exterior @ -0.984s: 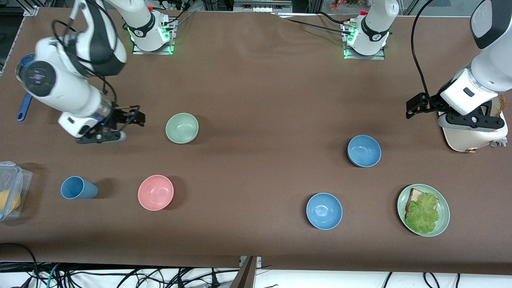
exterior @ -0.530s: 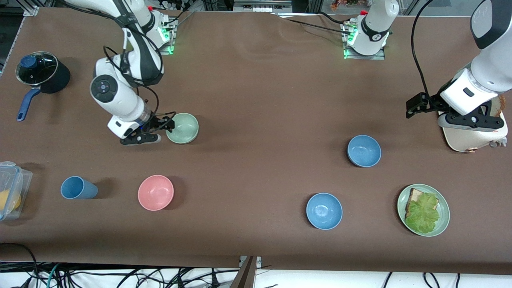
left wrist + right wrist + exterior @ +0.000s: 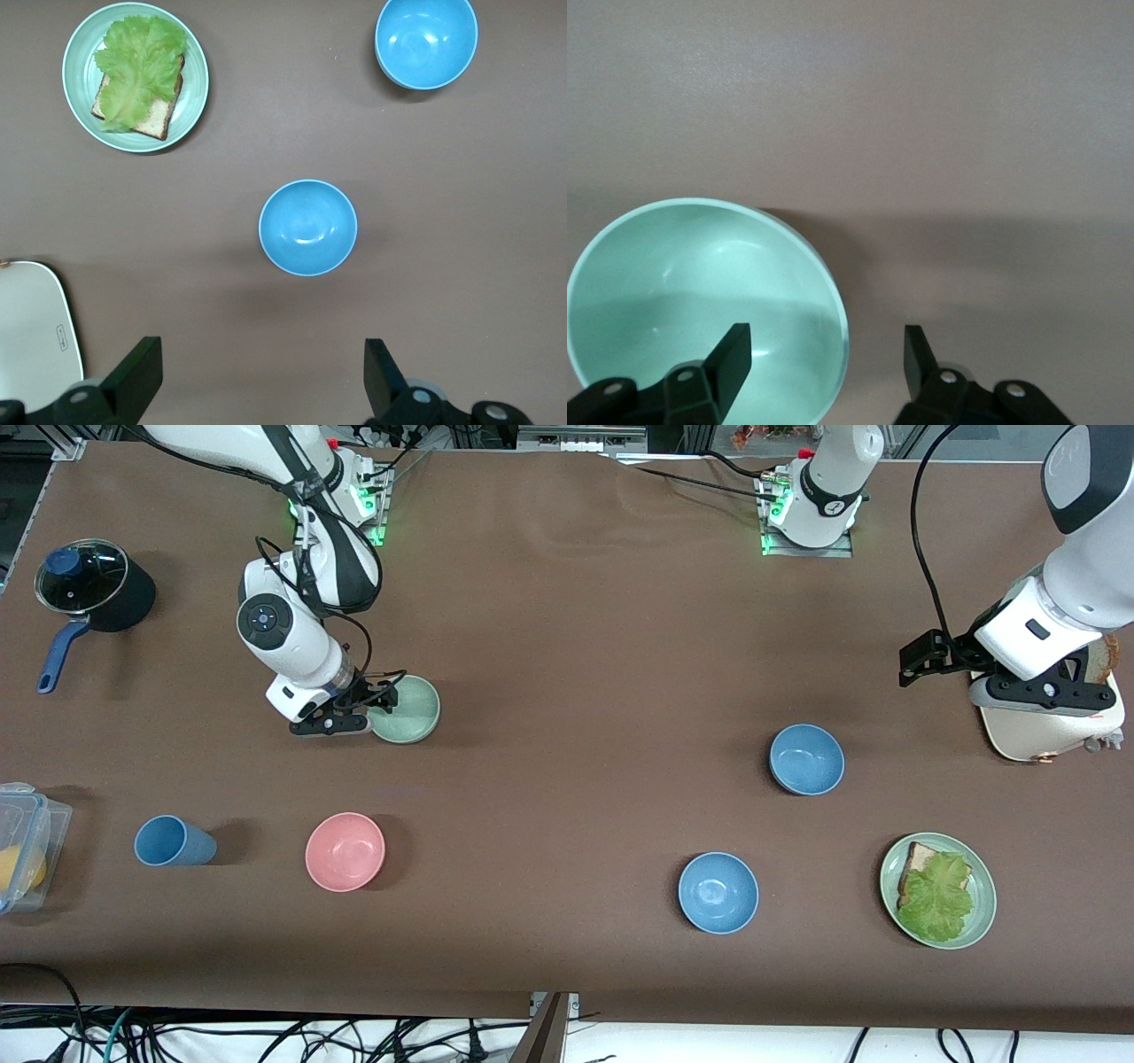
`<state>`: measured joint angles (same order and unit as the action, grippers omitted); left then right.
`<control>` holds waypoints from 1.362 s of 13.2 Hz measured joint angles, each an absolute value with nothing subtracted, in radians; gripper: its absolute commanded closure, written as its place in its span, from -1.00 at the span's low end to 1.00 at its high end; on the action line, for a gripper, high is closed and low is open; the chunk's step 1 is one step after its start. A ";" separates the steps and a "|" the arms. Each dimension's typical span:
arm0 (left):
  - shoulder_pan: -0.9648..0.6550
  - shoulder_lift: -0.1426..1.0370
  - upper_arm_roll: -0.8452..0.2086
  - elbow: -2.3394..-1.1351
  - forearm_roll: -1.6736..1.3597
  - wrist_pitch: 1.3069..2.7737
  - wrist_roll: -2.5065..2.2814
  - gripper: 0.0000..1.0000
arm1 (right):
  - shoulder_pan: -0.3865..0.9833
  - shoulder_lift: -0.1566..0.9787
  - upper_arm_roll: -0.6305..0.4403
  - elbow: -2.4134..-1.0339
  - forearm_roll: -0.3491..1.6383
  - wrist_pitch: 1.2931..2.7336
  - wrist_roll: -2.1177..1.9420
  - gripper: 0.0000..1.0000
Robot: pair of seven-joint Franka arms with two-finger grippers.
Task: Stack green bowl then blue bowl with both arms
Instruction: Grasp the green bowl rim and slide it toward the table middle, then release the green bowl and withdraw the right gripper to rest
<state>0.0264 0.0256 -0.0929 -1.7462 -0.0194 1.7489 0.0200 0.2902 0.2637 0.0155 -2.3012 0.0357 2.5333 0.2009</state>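
Note:
The green bowl (image 3: 407, 708) sits upright on the table toward the right arm's end and also shows in the right wrist view (image 3: 700, 292). My right gripper (image 3: 332, 724) (image 3: 826, 359) is open at the bowl's edge. One finger is over the bowl's inside, the other outside, with the rim between them. The blue bowl (image 3: 806, 759) (image 3: 308, 227), a duller steel blue, sits empty toward the left arm's end. My left gripper (image 3: 1045, 695) (image 3: 263, 372) is open and empty, and waits above the table beside a white board.
A brighter sky-blue bowl (image 3: 718, 892) (image 3: 426, 42) and a green plate (image 3: 983, 895) (image 3: 75, 53) with bread and lettuce lie nearer the front camera. A pink bowl (image 3: 345, 851), a blue cup (image 3: 173, 841), a clear box (image 3: 22, 841), a black pot (image 3: 89, 589) and the white board (image 3: 1045, 735) also stand here.
My right arm has swung from the table's end over to the green bowl and brought its open gripper to the bowl's rim. The left arm has not moved.

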 measured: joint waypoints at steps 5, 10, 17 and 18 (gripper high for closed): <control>0.026 0.026 -0.093 -1.746 -0.019 1.749 0.020 -1.00 | 0.290 0.295 0.019 -2.306 0.036 2.566 0.230 0.85; 0.026 0.026 -0.093 -1.746 -0.019 1.749 0.020 -1.00 | 0.291 0.286 0.093 -2.230 0.036 2.478 0.364 1.00; 0.027 0.026 -0.093 -1.746 -0.019 1.749 0.020 -1.00 | 0.563 0.446 0.160 -1.925 0.036 2.377 0.926 1.00; 0.026 0.026 -0.093 -1.746 -0.019 1.749 0.020 -1.00 | 0.596 0.488 0.160 -1.876 0.036 2.377 0.983 1.00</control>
